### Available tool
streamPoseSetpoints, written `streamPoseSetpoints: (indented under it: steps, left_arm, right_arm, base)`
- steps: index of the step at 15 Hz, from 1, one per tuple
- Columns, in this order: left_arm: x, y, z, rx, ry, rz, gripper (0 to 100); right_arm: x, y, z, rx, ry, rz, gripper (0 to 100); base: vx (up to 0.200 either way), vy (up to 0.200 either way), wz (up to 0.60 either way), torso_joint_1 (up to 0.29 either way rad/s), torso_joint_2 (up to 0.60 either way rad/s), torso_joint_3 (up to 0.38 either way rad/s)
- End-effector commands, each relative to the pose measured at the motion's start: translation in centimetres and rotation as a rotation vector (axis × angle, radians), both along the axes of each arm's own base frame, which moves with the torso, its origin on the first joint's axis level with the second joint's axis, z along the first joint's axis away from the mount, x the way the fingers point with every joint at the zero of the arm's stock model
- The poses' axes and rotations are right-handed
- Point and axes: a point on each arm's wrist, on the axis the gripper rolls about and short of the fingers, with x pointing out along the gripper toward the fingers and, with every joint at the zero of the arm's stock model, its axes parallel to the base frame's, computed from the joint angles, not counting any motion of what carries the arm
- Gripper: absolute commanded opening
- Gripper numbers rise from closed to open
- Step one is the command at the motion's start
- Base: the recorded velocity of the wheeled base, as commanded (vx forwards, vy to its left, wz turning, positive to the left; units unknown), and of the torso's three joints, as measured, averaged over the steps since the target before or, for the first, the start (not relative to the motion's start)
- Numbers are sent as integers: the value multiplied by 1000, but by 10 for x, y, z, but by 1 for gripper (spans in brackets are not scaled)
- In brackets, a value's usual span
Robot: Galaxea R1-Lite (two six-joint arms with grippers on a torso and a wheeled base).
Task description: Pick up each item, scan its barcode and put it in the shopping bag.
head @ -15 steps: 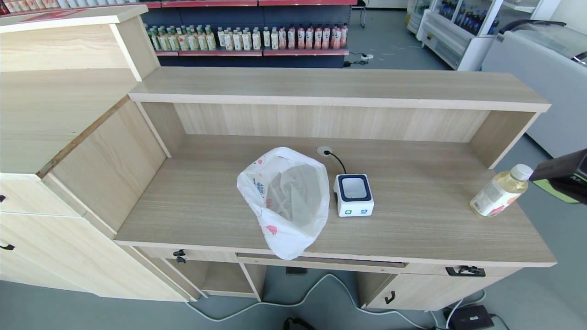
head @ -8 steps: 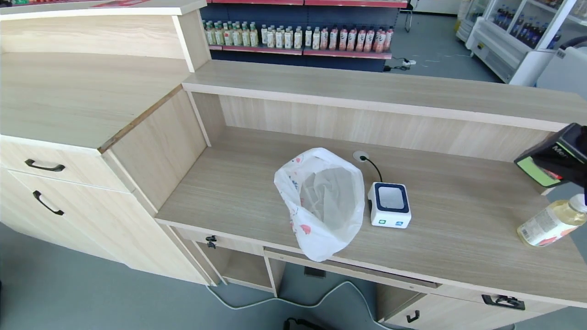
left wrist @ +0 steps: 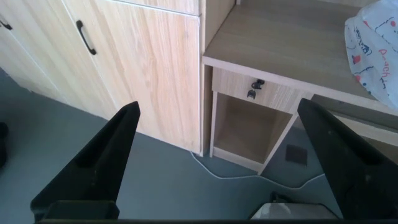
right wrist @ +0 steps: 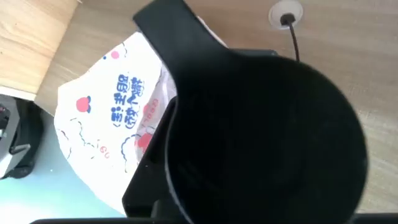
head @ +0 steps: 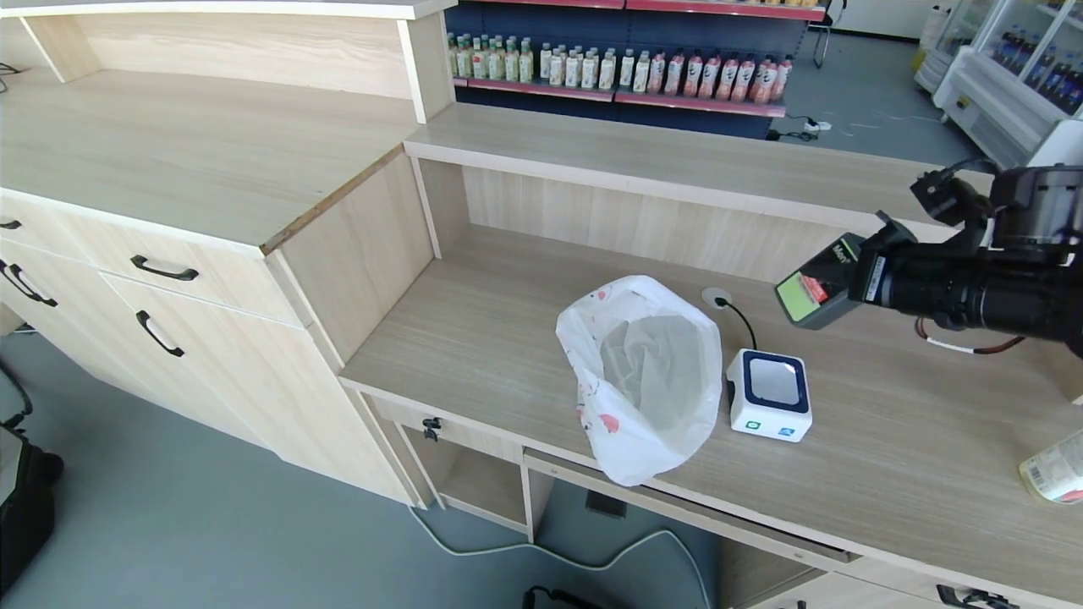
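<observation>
My right gripper [head: 859, 281] is shut on a dark box with a green end face [head: 814, 292], held in the air above the counter, behind and to the right of the white scanner [head: 768, 394]. The open white shopping bag [head: 647, 372] stands just left of the scanner. In the right wrist view the dark box [right wrist: 267, 130] hides the scanner, with the shopping bag [right wrist: 112, 118] beside it. A clear drink bottle [head: 1053, 478] stands at the counter's right edge. My left gripper [left wrist: 219, 106] is open, high over the floor in front of the counter's left cabinet.
The counter [head: 525, 338] has a raised back shelf [head: 643, 156] and a side wall on its left. The scanner's cable runs to a hole [head: 717, 296] in the top. Drawers with dark handles [head: 164, 272] are on the left; a cord [head: 541, 554] lies on the floor.
The head camera has swung left, shifting the whole scene right. My right arm has carried the dark box down and inward from the bottle's side to above the counter near the scanner.
</observation>
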Motion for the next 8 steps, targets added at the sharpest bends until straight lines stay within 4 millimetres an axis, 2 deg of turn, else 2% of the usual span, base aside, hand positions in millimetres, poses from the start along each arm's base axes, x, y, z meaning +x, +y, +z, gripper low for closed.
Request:
streamPoseSetpoints:
  steps: [1,5,8]
  left_arm:
    - [0,0,0,0,-1,1,100]
    - [0,0,0,0,-1,1,100]
    - [0,0,0,0,-1,1,100]
  right_arm:
    - [20,2,-36,19,114,-1,0]
    - [25,1,-60,2,191,-58,0]
    - [23,1,-65,17,210,-65,0]
  base:
    - [0,0,0,0,0,0]
    - [0,0,0,0,0,0]
    - [0,0,0,0,0,0]
